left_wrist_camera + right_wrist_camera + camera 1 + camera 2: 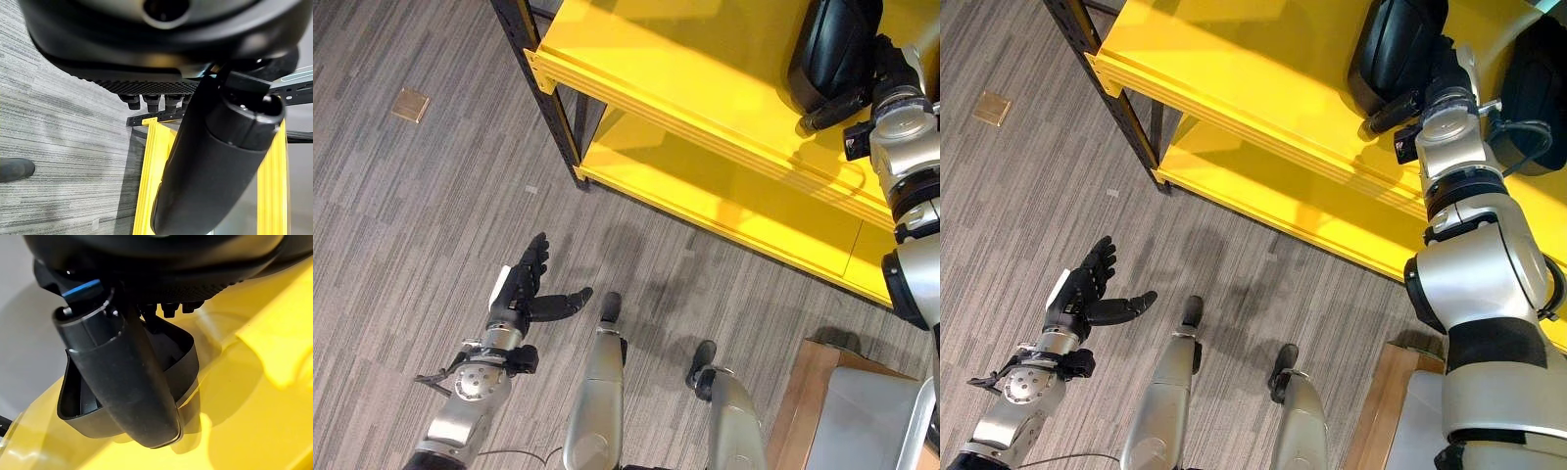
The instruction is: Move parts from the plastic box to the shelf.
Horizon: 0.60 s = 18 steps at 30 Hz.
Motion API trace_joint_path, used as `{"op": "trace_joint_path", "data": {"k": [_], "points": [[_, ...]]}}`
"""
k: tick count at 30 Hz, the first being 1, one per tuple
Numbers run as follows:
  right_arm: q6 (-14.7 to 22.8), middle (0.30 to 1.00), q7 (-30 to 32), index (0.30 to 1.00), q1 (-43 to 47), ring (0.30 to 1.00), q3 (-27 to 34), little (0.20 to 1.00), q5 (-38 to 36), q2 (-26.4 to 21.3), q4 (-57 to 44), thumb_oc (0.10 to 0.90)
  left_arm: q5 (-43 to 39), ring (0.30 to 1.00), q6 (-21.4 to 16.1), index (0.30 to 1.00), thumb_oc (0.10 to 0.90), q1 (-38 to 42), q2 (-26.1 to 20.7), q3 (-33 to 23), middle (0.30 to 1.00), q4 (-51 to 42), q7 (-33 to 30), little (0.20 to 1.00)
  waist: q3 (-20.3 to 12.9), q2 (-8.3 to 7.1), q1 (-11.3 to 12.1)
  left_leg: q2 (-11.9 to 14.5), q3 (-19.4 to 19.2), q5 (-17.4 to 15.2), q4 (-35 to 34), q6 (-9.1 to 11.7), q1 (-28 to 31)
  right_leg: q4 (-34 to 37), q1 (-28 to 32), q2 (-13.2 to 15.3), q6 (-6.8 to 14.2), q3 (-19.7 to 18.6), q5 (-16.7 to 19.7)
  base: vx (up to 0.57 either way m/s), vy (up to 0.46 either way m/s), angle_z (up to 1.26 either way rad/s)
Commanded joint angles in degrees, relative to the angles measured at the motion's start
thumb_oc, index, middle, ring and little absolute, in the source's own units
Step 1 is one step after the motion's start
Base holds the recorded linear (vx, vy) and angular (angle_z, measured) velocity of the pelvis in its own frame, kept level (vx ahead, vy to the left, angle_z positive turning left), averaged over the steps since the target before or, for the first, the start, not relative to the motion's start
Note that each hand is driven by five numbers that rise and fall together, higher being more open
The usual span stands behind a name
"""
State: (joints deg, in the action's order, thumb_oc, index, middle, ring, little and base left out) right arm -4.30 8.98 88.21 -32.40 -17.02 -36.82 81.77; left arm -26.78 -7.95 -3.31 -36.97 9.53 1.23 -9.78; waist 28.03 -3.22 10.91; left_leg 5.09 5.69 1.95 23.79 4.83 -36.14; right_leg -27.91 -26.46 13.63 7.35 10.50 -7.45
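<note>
- The robot's right hand (1408, 106) reaches up to the upper deck of the bright yellow metal shelf (685, 88), where a glossy black moulded plastic part (1396, 54) with curved walls rests on the deck.
- In the right wrist view the thumb (129, 382) lies across the part's open cavity and the fingers (168, 308) sit behind its far wall; whether the hand is clamped on the part, and how firmly, cannot be told.
- A second black moulded part (1538, 83) sits on the same deck just beside the right arm.
- To do this step well, the part should sit flat on the deck and back from the front lip before the hand withdraws.
- The thumb should lift clear of the cavity first, so the withdrawal does not drag the part forward or nudge the neighbouring one.
- The left hand (521, 289) hangs low over the grey wood-grain floor (401, 215), fingers straight and spread, thumb out, holding nothing.
- A pale grey plastic box (876, 416) shows at the lower right, on a wooden surface.
</note>
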Motion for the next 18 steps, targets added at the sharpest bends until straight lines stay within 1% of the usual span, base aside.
{"op": "trace_joint_path", "data": {"k": [1,13,17,18], "points": [[1.93,1.000,3.78,1.000,2.29,1.000,0.03,1.000,-2.26,0.58,0.51,0.900,-0.91,1.000,-4.60,1.000,0.900,1.78,-1.25,-0.55,1.000,-5.74,-1.57,1.000,-0.32,0.87,0.80,3.31,4.02,-6.61,6.00,0.32,-2.77,4.46,4.86,0.23,1.13,-1.49,1.98,0.00,0.000,0.00],[1.76,1.000,4.32,1.000,2.49,1.000,-0.24,1.000,-2.04,0.75,0.22,0.900,-1.03,1.000,-4.80,1.000,0.900,1.92,-1.36,-0.23,1.000,-5.60,-1.94,1.000,-0.31,0.97,0.96,3.03,4.13,-6.88,6.55,0.17,-3.25,4.35,4.88,0.21,1.12,-1.36,1.78,0.00,0.000,0.00],[1.84,1.000,4.66,1.000,3.57,1.000,-3.61,1.000,2.66,0.77,-1.98,0.900,-0.96,1.000,-5.05,1.000,0.900,1.81,-1.44,-0.58,1.000,-5.20,-2.58,1.000,-0.28,0.63,0.50,3.05,4.03,-7.06,6.83,0.17,-3.25,4.03,4.50,0.16,1.10,-1.76,1.83,0.00,0.000,0.00],[1.84,1.000,4.66,1.000,3.59,1.000,-3.62,1.000,2.67,0.78,-1.98,0.900,-0.96,1.000,-5.05,1.000,0.900,1.82,-1.42,-0.58,1.000,-5.20,-2.58,1.000,-0.27,0.63,0.49,3.05,4.03,-7.06,6.83,0.17,-3.25,4.02,4.50,0.16,1.10,-1.77,1.83,0.00,0.000,0.00]]}}
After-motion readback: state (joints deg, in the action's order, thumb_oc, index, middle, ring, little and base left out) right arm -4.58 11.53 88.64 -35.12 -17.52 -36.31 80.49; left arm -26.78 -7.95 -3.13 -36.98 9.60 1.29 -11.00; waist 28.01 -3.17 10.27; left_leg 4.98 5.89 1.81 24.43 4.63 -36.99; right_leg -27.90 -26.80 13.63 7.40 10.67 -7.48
